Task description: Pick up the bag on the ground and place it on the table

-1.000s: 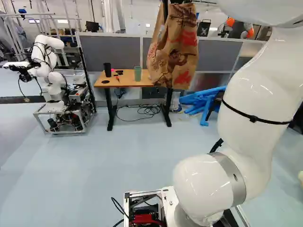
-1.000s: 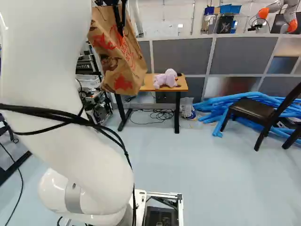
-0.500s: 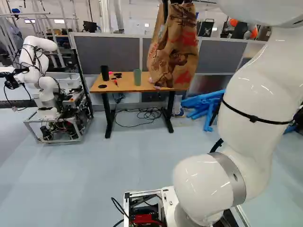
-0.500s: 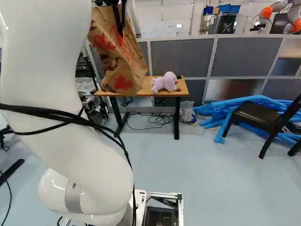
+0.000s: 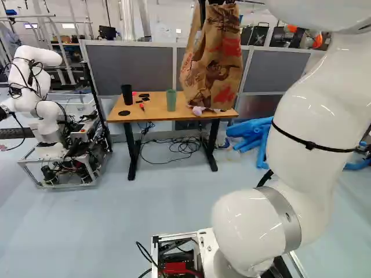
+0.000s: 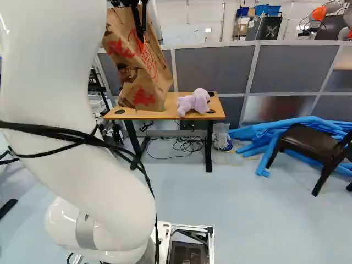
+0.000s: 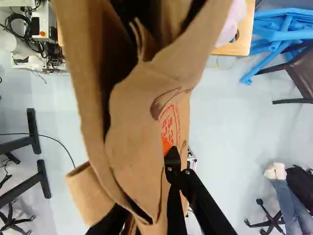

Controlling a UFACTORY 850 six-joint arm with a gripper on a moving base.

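1. Your hand (image 6: 141, 34) grips the brown paper bag (image 5: 211, 58), fingers drawn in on it from both sides.
2. Aloft, upper middle of your left base view, the bag hangs before the worktop (image 5: 155, 109), where a lilac plush (image 6: 192, 103) sits.

Brt light, sm. glare on wht arm (image 5: 316, 110).

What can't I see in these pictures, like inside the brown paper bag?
- Inside the paper bag: its folds and shadow hide it in the wrist view, its sides in both base views.
- The top of the gripper: cut off by the right base view's top edge.
- The tip of another robot: cut off by the left base view's left edge.
- Part of the chair: cut off by the right base view's right edge.
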